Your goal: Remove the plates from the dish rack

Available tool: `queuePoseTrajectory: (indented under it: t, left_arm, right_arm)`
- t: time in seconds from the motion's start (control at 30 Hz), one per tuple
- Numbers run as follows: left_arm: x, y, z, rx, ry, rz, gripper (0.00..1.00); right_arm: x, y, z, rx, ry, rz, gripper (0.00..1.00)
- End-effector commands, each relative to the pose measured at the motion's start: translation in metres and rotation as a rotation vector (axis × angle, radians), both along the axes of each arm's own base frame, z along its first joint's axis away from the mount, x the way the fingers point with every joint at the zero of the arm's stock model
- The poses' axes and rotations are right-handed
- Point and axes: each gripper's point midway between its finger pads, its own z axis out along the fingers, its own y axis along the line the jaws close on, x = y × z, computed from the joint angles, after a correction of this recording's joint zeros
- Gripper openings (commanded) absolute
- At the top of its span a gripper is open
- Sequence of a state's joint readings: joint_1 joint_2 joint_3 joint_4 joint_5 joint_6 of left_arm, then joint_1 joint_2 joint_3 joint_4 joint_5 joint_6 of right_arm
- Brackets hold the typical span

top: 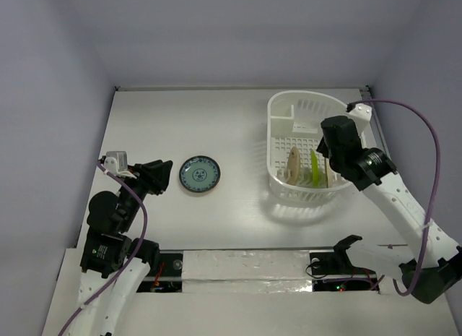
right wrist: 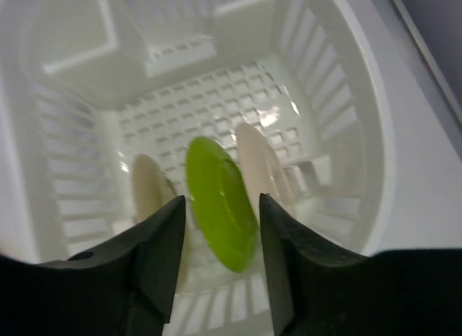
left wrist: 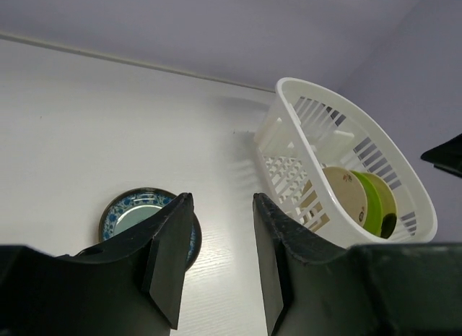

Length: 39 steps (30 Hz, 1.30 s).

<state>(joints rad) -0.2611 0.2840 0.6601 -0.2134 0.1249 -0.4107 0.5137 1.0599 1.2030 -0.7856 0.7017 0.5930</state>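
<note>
**Inspector:** Fingers of the right claw (right wrist: 220,202) fill the foreground of its wrist view, parted and grasping nothing. They hang over the dish rack (top: 303,195), in line with the lime green plate (right wrist: 220,231).

**Clerk:** Rack position?

**Inspector:** Far right corner of the table (top: 216,119). 3 plates stand on edge inside it. The green is in the middle, with a cream plate (right wrist: 263,162) on one side and a tan plate (right wrist: 148,188) on the other, all close together. Any others are hidden from me.

**Clerk:** Left side?

**Inspector:** Left claw (left wrist: 222,206) is released and empty, hovering near the left edge just beside the teal-blue plate (top: 200,175). That plate lies flat on the table, well apart from the rack. By my judgement, 1 is unloaded.

**Clerk:** Hazards?

**Inspector:** 3. The gaps are narrow, so a finger may land on a neighbour and tip it. A thin rim pinched off-centre may slip on lifting. A light rack may ride up if the plate snags the lattice.
</note>
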Motion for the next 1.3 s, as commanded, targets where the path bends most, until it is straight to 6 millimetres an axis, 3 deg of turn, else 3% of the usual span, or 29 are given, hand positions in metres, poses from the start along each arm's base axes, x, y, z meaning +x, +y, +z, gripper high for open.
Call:
queuePoseTrajectory:
  t: [0.0, 0.03, 0.2, 0.5, 0.67, 0.83, 1.07, 1.27]
  left_arm:
    - [-0.001, -0.005, 0.013, -0.011, -0.051, -0.031, 0.35]
    - [-0.001, -0.005, 0.012, -0.012, -0.049, -0.031, 0.35]
    - [-0.005, -0.007, 0.014, -0.013, -0.06, -0.045, 0.36]
    - [-0.01, -0.006, 0.019, -0.018, -0.084, -0.046, 0.37]
    - [-0.01, -0.006, 0.02, -0.02, -0.085, -0.045, 0.37]
    - [-0.011, -0.006, 0.02, -0.02, -0.09, -0.045, 0.37]
    - [-0.012, -0.006, 0.021, -0.02, -0.092, -0.046, 0.37]
    - [-0.013, -0.005, 0.022, -0.022, -0.099, -0.045, 0.38]
  right_arm:
    - [-0.027, -0.03, -0.037, -0.177, 0.239, -0.053, 0.53]
    - [-0.027, -0.033, -0.041, -0.193, 0.271, -0.061, 0.59]
    - [-0.021, -0.022, -0.069, -0.24, 0.436, 0.002, 0.6]
    - [-0.005, -0.035, -0.096, -0.256, 0.573, -0.035, 0.54]
    - [0.004, -0.044, -0.113, -0.287, 0.651, -0.039, 0.44]
    - [0.009, -0.051, -0.1, -0.342, 0.662, -0.059, 0.26]
    - [0.014, -0.055, -0.081, -0.381, 0.659, -0.06, 0.12]
    - [0.016, -0.054, -0.077, -0.407, 0.677, -0.057, 0.02]
